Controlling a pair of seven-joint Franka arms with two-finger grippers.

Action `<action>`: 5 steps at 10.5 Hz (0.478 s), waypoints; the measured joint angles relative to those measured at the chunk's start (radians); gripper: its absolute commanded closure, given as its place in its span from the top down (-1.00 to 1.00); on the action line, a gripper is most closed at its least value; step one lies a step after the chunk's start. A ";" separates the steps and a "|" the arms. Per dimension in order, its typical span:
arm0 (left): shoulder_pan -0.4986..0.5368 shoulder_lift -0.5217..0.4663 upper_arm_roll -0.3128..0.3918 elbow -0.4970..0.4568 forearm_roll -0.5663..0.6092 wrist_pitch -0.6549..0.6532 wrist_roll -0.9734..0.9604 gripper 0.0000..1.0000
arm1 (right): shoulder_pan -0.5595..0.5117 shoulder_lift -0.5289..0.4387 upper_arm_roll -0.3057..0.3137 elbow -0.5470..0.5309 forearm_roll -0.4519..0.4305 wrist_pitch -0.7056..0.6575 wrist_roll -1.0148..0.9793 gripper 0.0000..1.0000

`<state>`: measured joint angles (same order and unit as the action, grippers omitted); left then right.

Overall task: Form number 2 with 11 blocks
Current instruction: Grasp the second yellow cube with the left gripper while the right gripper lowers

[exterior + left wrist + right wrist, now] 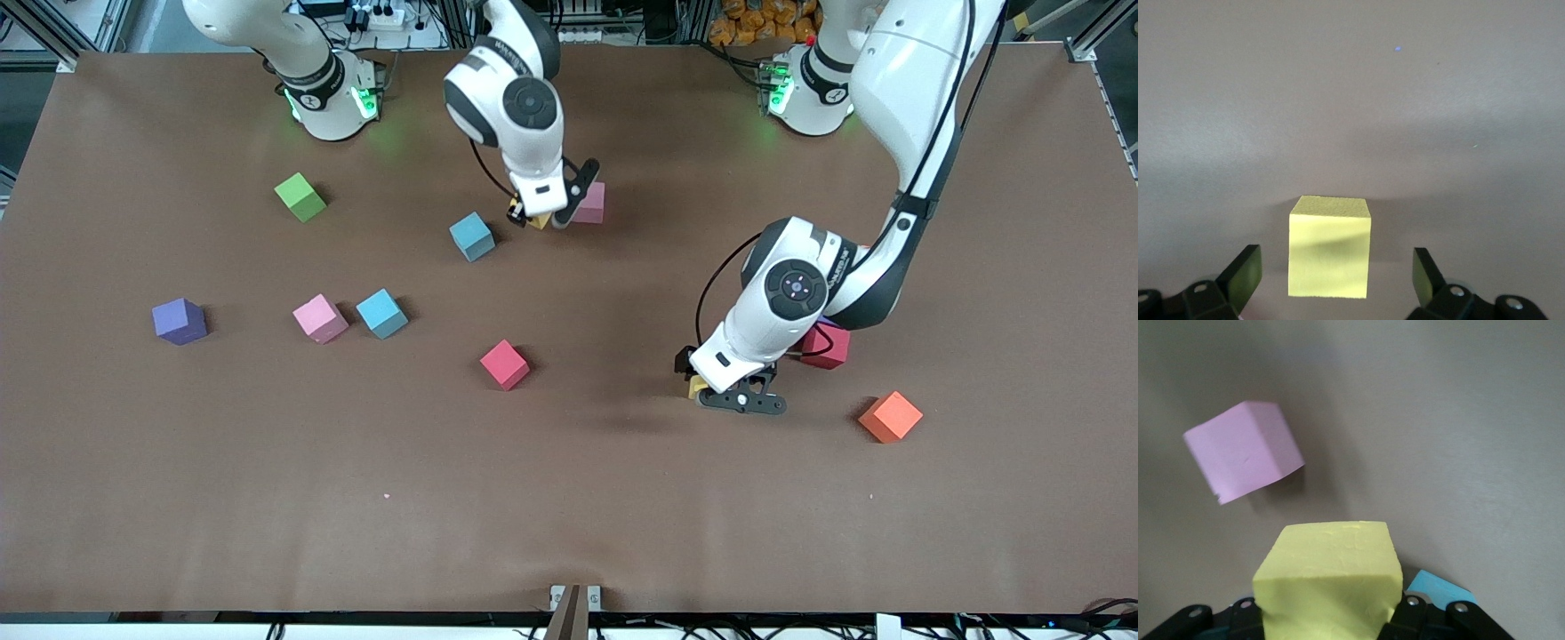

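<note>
The blocks lie scattered over the brown surface [569, 498], with no digit formed among them. One yellow block [1329, 248] sits on the surface between the spread fingers of the left tool [727, 396], neither finger touching it; in the front view only a sliver of it shows under that tool. The other yellow block [1328, 580] is pinched in the right tool [544, 216], held above the surface, just beside a pink block [590, 204] that rests toward the robots' bases. A light blue block [471, 236] lies near the right tool, a little nearer to the front camera and toward the right arm's end. Nearer still, a second pink block [320, 318] and a second light blue block [382, 313] sit just beside each other, with the purple block [179, 321] well apart from them toward the right arm's end. A red block [504, 364] stands alone around the middle of the surface. Another red block [825, 347] is partly hidden under the left arm's wrist, and the orange block [890, 417] lies near the left tool, toward the left arm's end. A green cube [300, 197] sits close to the right arm's base.
</note>
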<state>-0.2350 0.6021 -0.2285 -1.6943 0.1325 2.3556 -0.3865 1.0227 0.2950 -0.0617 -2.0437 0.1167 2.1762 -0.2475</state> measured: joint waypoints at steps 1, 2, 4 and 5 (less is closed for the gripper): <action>0.000 0.015 0.004 0.000 -0.001 0.000 -0.006 1.00 | 0.024 -0.003 0.000 -0.017 -0.015 0.022 -0.019 -1.00; 0.000 0.028 0.011 0.000 -0.002 0.001 -0.015 1.00 | 0.042 -0.002 0.001 -0.038 -0.023 0.060 -0.044 -1.00; 0.001 0.046 0.019 0.000 -0.002 0.001 -0.033 1.00 | 0.050 -0.002 -0.001 -0.062 -0.025 0.110 -0.138 -1.00; 0.001 0.052 0.020 0.001 -0.002 0.001 -0.038 1.00 | 0.050 -0.003 -0.003 -0.064 -0.025 0.115 -0.165 -1.00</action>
<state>-0.2343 0.6541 -0.2082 -1.6937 0.1306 2.3568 -0.4242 1.0723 0.2924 -0.0646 -2.1078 0.0920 2.2910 -0.4128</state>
